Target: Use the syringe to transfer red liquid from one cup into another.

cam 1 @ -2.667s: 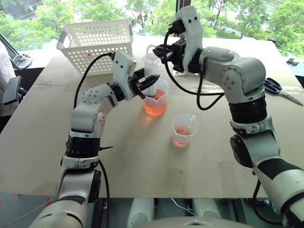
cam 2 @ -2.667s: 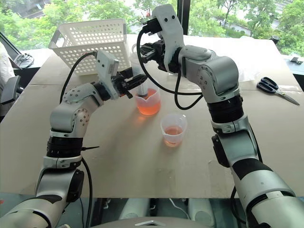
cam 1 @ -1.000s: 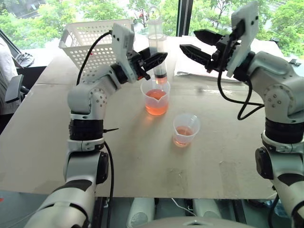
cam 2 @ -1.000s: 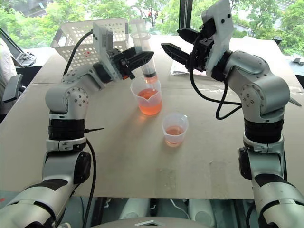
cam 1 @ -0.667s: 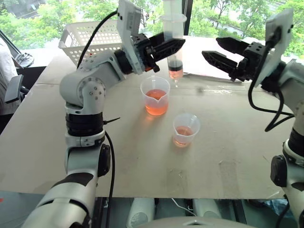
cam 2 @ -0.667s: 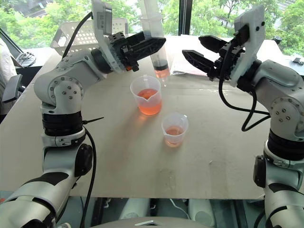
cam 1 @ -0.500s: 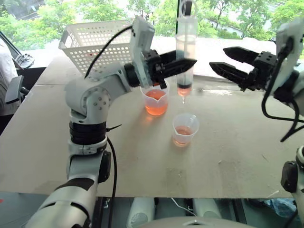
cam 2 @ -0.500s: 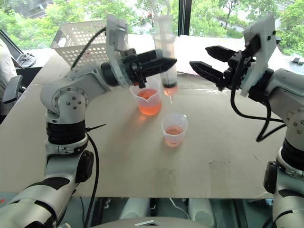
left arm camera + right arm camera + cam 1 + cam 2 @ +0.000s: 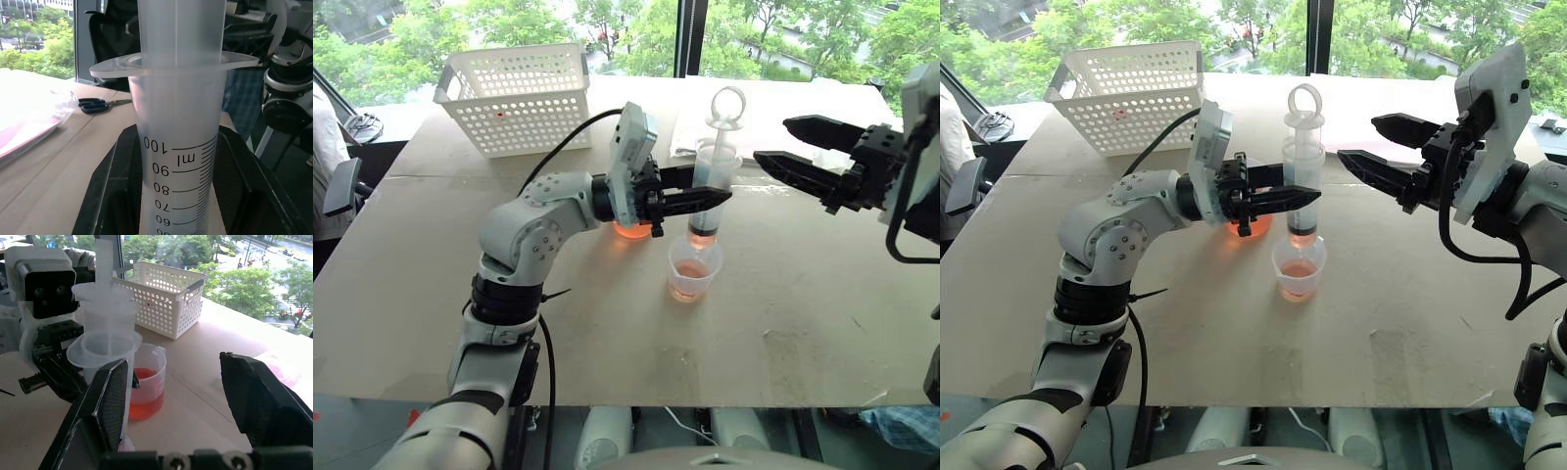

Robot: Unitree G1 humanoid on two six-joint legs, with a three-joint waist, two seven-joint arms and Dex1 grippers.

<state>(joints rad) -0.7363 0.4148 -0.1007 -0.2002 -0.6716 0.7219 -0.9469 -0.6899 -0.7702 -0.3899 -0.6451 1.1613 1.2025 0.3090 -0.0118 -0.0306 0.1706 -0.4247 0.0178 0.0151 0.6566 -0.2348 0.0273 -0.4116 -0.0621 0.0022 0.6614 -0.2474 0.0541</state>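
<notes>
Left fingers (image 9: 1304,197) pinched syringe (image 9: 1303,166) upright over small cup (image 9: 1299,266); step looked like unloading. Right fingers (image 9: 1369,144) spread, empty. Next likely: push plunger (image 9: 1305,99) down.

1. Looks like a robotics lab or test room in an office building.
2. Plain board tabletop (image 9: 607,333) as a workbench, set against tall windows (image 9: 636,24) along the top of the frame, trees outside.
3. White perforated basket (image 9: 516,96) at upper left, scissors (image 9: 100,104) and papers (image 9: 773,108) lying loose at upper right.
4. Black office chair (image 9: 115,34) behind the table.
</notes>
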